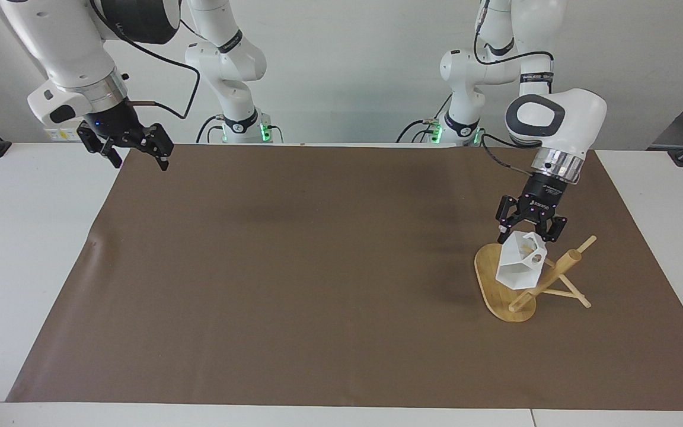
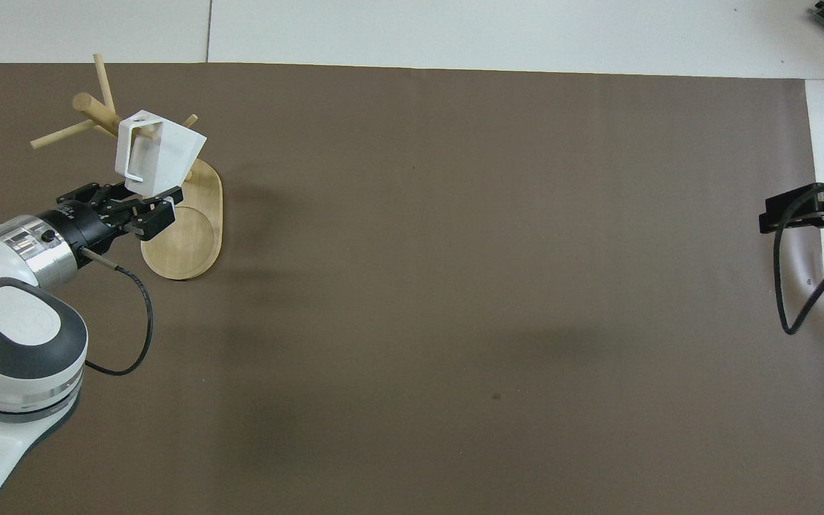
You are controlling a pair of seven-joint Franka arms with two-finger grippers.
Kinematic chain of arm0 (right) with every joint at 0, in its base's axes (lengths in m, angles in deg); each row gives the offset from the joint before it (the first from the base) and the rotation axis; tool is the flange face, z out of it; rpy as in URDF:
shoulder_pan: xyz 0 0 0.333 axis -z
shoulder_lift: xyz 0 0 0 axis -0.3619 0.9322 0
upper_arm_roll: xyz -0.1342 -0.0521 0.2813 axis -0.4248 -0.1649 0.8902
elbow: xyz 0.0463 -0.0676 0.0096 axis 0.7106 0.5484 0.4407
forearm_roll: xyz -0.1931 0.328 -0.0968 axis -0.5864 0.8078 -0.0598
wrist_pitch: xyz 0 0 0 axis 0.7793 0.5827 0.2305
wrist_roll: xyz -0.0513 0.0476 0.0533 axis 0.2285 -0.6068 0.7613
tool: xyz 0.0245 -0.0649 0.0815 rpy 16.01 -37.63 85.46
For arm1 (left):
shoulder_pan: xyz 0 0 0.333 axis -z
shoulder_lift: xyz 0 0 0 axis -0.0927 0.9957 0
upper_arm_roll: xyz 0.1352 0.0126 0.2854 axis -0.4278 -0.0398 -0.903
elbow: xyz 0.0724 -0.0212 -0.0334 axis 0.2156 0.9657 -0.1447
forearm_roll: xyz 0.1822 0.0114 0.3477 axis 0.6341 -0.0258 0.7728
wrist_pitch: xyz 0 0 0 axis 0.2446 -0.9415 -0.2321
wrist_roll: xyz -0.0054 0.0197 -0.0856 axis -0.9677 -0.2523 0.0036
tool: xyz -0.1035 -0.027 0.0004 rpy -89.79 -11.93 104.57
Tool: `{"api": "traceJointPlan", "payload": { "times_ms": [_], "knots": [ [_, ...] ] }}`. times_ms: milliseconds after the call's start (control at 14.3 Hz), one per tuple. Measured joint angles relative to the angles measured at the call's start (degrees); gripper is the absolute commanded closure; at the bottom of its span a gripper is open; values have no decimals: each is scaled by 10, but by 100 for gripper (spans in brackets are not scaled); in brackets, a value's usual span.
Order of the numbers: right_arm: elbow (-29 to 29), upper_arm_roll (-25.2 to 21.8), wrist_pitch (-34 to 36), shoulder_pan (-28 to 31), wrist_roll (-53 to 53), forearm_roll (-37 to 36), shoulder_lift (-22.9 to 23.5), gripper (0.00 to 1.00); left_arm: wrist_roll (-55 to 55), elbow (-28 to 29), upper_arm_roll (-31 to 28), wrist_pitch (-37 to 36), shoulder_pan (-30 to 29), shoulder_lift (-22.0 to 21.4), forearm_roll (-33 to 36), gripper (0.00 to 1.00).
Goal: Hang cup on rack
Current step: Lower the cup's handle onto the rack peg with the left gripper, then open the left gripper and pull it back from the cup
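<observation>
surface: white table (image 1: 33, 249) | cover: brown mat (image 1: 294, 273) lies flat over most of the table, one small wrinkle at the edge toward the right arm's end | on mat: rack (image 1: 498, 290), standing on its oval base toward the left arm's end
</observation>
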Motion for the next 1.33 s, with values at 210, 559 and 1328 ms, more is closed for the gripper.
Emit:
{"api": "traceJointPlan", "payload": {
  "times_ms": [210, 559, 1328],
  "knots": [
    [0, 0, 0, 0, 0, 0, 0, 0, 0, 0, -1, 1, -7, 0, 0, 0],
    [0, 0, 0, 0, 0, 0, 0, 0, -1, 0, -1, 2, -14, 0, 0, 0],
    [0, 0, 0, 0, 0, 0, 0, 0, -1, -24, -3, -207, -99, -55, 244, 0]
  ]
}}
